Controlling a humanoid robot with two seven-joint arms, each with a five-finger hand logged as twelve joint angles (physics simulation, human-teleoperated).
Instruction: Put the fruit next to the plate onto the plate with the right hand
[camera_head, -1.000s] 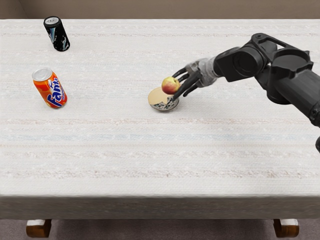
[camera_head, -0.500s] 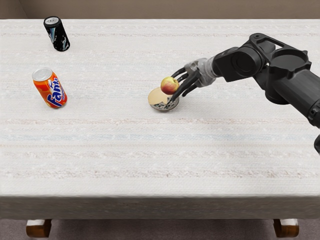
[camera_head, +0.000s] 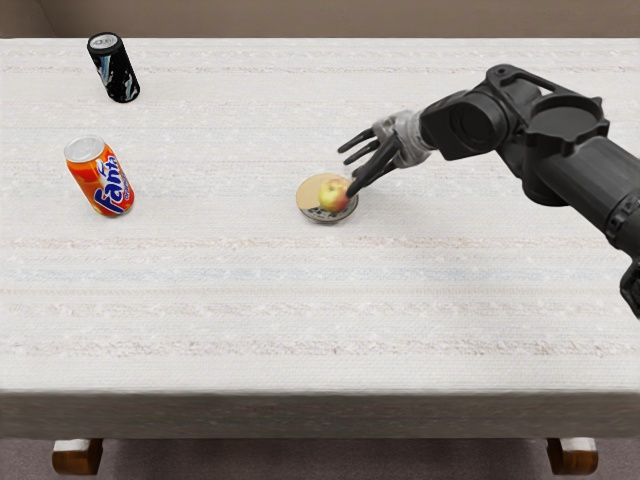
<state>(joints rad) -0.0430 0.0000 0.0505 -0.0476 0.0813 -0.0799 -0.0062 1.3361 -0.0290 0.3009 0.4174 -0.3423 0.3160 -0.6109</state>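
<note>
1. A moment ago the right robot hand (camera_head: 375, 152) held the fruit (camera_head: 333, 193) above the plate (camera_head: 309, 189). Now the fruit lies on the plate.
2. Its fingers are spread apart and hold nothing; one fingertip is just beside the fruit.
3. I judge the task nearly finished.
4. On the table (camera_head: 300, 300): one fruit, one plate, two cans, namely one orange can (camera_head: 98, 176) and one dark can (camera_head: 113, 67).

Two cans, one orange can (camera_head: 98, 176) and one black can (camera_head: 113, 67), one plate (camera_head: 308, 189), one fruit (camera_head: 334, 194)

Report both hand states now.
Left hand: not in view.
Right hand: open, holding nothing; the red-yellow apple sits on the small round tan plate.
</note>
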